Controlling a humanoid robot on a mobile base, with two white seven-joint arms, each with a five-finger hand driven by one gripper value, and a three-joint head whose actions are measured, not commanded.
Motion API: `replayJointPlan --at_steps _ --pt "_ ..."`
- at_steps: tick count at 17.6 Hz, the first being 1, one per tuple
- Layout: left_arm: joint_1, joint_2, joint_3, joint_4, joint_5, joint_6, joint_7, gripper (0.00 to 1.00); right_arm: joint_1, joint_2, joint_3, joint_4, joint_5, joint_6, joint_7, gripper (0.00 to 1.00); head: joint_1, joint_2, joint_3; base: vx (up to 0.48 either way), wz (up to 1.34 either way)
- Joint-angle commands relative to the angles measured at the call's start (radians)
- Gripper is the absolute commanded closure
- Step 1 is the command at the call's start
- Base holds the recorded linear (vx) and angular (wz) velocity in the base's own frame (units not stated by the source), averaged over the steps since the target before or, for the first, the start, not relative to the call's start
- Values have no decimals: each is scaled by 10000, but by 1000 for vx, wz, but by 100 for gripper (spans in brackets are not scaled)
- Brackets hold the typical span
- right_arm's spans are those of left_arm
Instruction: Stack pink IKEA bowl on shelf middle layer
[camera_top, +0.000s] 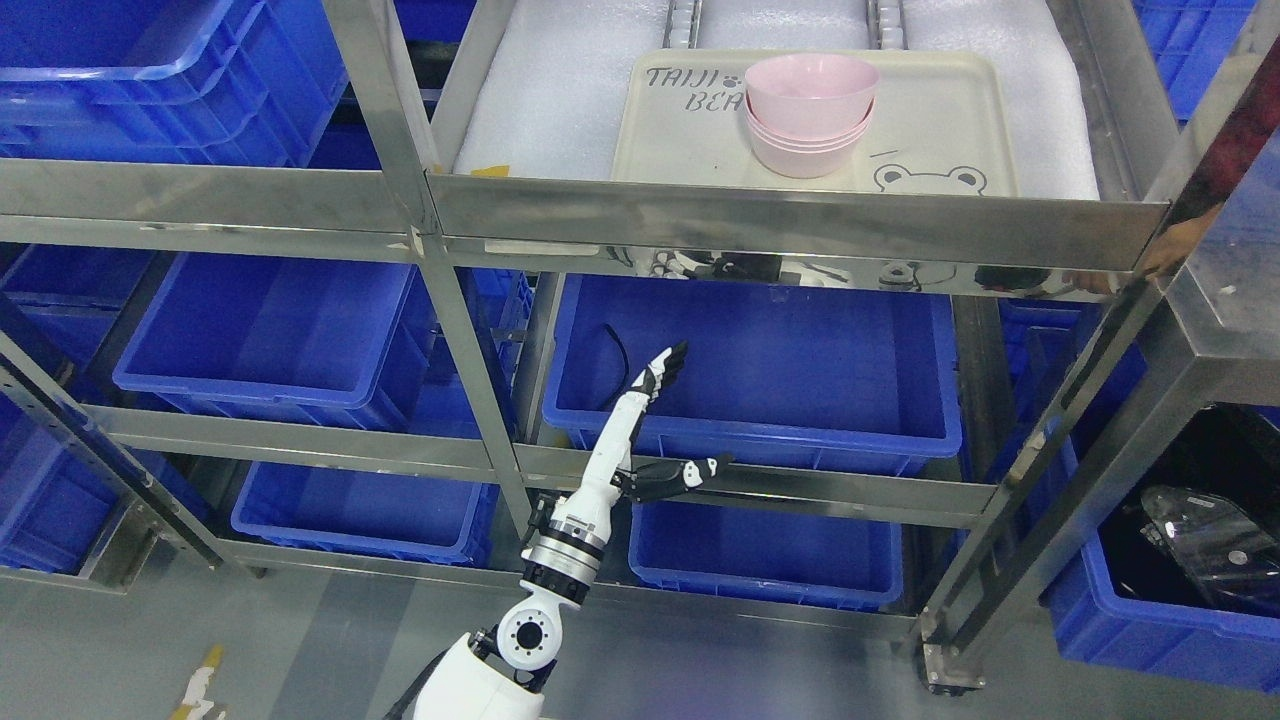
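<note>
A stack of pink bowls (810, 112) stands nested and upright on a cream tray (690, 140) on the steel shelf layer at the top of the head view. My left hand (660, 400) is well below that layer, in front of a blue crate (790, 380), with its fingers stretched out and its thumb spread to the right. It holds nothing. The arm rises from the bottom edge, left of the middle. No loose bowl shows anywhere else.
White foam padding (560, 90) lies under the tray. The shelf's steel front rail (790, 225) runs across above the hand, and an upright post (470, 340) stands just left of it. More blue crates (270, 330) fill the lower layers and both sides.
</note>
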Motion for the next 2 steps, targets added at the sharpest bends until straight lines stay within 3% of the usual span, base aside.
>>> replayJointPlan --at_steps 1,2 --pt "469 174 973 -309 546 36 83 3 230 -175 0 -175 0 5 -4 0 0 0 0 0 0" --pt "485 174 973 -309 546 36 83 3 230 -175 0 -175 0 5 -4 0 0 0 0 0 0"
